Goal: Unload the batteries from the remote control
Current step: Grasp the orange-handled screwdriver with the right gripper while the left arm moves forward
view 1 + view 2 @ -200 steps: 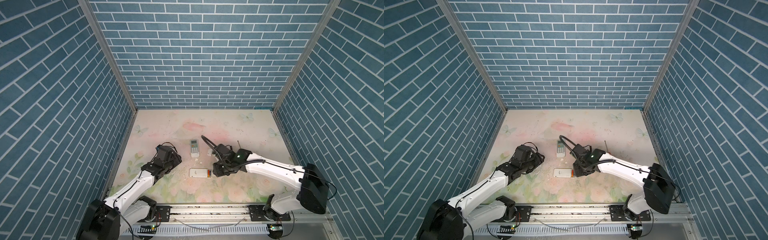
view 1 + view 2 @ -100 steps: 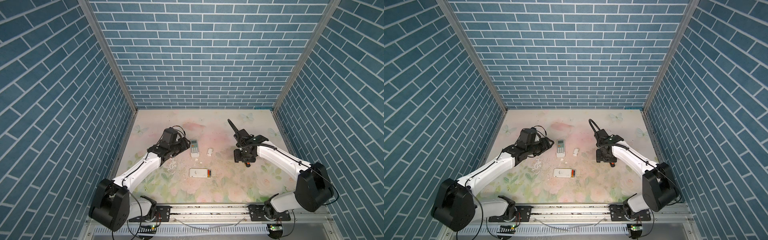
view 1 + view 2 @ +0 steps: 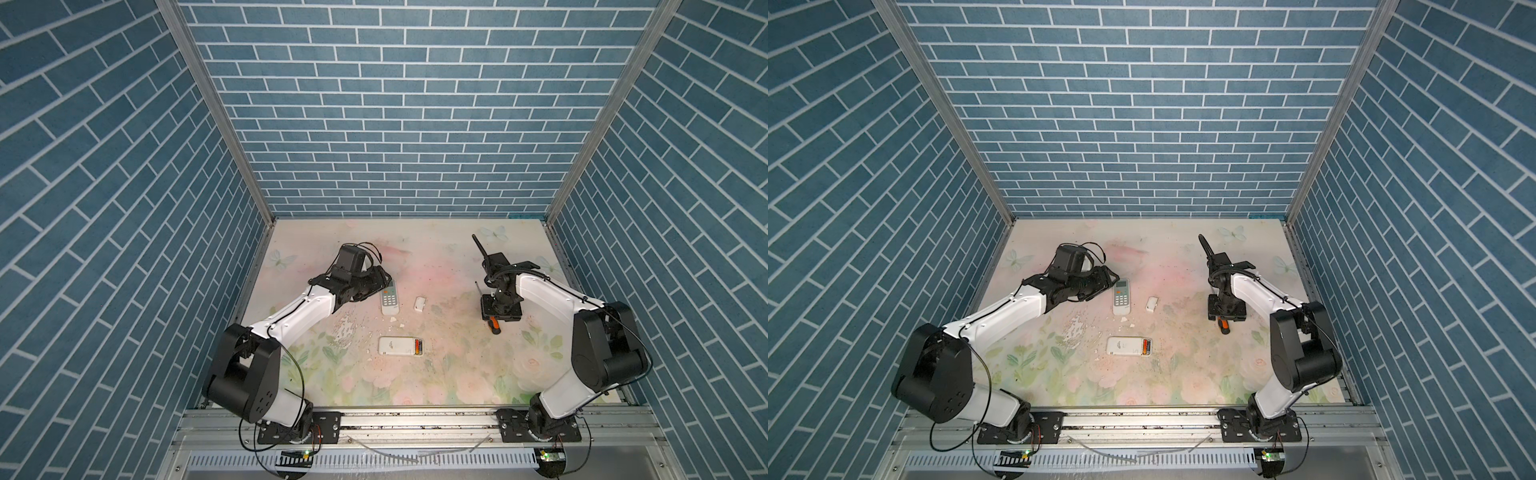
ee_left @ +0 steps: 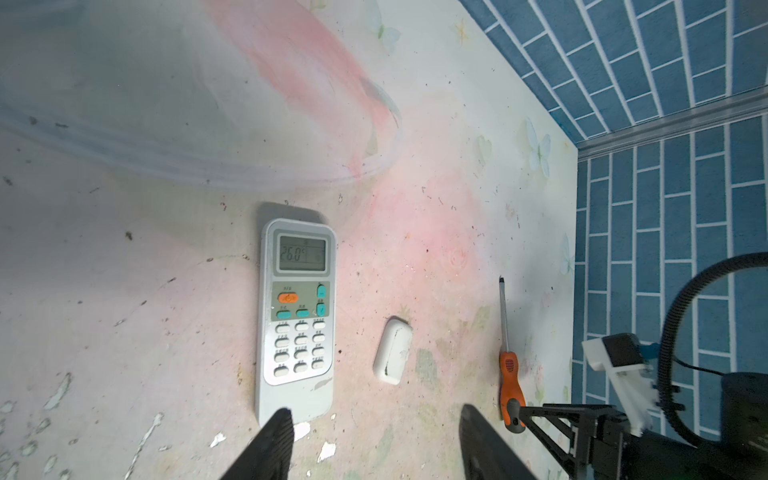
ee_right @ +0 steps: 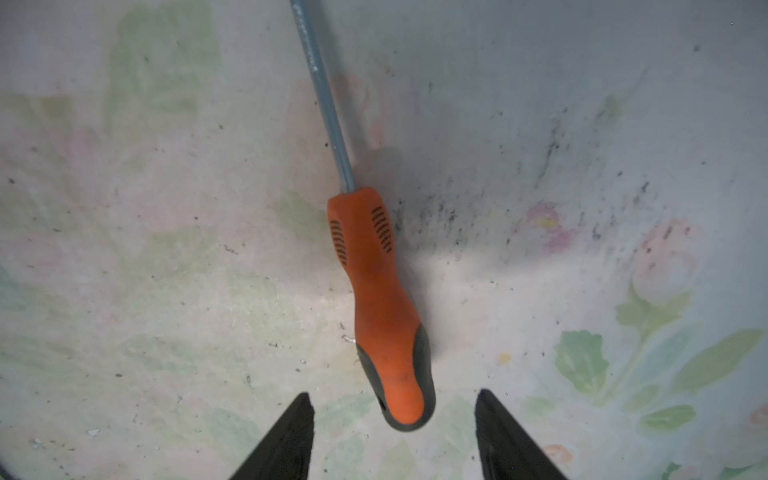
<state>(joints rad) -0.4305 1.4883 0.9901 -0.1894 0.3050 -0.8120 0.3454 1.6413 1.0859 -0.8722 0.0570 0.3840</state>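
The left gripper [image 4: 376,411] is spread and carries nothing. It hangs well above the table [image 3: 457,374], with the near end of the face-up remote [image 4: 297,316] just ahead of one fingertip, a position suited to grasping or turning that unit over. The unit's display is lit, so cells are probably inside, but none shows from this side. The white cover [image 4: 392,351] lies loose ahead of the open jaws, beside that remote and apart from it. The right gripper [image 5: 394,394] is likewise spread and empty. The screwdriver [image 5: 378,299] lies flat on the table, the butt of its handle between the fingertips and clear of both, its shaft pointing away from the gripper. The tool sits well to the side of both remotes, which likely keeps the work area free. The visible batteries [image 3: 418,345] sit in the uncovered bay of the face-down remote [image 3: 395,345], well apart from both grippers and nearer the arm bases. They are exposed for extraction but not yet removed.
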